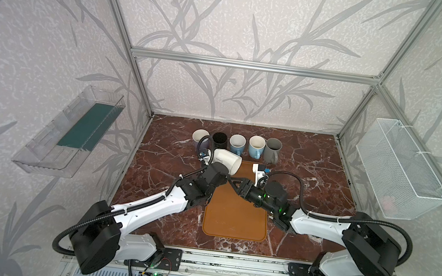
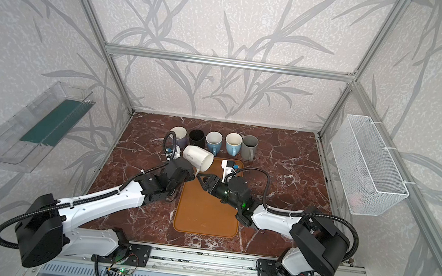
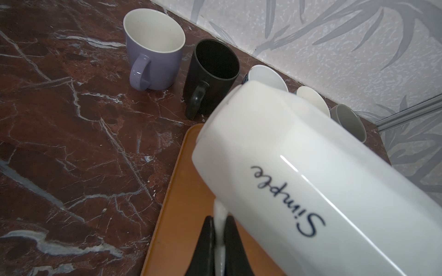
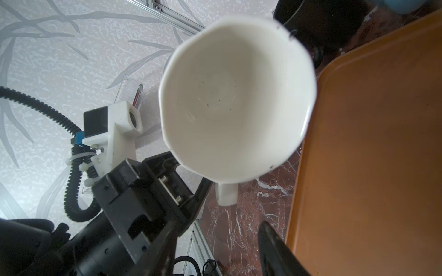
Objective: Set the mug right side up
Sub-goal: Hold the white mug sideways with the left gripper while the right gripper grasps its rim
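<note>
White and tipped on its side, the mug (image 1: 225, 160) hangs over the orange mat's (image 1: 235, 218) far end, its handle (image 3: 218, 213) pinched in the clamped left claw (image 3: 220, 229) so the mouth faces the right claw (image 1: 231, 180), half-open and empty, seemingly ready to steady the turn.

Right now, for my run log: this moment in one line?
left gripper: shut on white mug handle | pose: sideways, not yet upright | right gripper: open, empty
</note>
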### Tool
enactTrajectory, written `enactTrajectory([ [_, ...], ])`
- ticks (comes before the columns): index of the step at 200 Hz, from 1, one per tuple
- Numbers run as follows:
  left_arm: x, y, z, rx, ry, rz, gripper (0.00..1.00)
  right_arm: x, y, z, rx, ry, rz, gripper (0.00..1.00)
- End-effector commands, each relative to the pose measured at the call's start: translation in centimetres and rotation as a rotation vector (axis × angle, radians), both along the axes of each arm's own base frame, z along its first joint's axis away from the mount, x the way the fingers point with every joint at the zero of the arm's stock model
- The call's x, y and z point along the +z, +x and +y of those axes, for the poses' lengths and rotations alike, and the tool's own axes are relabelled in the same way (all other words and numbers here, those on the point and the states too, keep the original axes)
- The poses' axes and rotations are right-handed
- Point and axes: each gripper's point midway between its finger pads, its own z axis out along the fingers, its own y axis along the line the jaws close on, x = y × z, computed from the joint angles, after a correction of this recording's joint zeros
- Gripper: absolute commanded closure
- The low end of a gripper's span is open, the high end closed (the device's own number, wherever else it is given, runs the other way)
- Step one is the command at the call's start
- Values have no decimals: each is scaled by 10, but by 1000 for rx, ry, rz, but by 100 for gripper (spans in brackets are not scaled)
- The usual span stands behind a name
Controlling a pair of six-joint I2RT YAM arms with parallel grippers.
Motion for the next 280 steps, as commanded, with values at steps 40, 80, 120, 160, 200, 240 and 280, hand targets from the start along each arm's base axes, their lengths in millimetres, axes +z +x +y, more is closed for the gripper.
enactTrajectory([
  [40,49,8,3,64,-146,-147,100,18,11,10,-26,45,-37,46],
  [80,50,8,0,53,-168,-148,100,18,14,18,-18,54,-40,50],
  [120,49,8,-2,46,-178,-145,100,19,19,23,-21,61,-48,53],
  [160,48,8,-3,41,-180,-142,100,21,24,26,-31,64,-63,61],
  [200,47,8,-5,36,-184,-139,100,23,27,30,-30,64,-71,65],
  [240,46,8,-6,30,-185,-136,100,25,30,31,-44,69,-79,69],
  [280,45,8,-8,25,-192,-131,100,25,33,31,-55,63,-80,76],
])
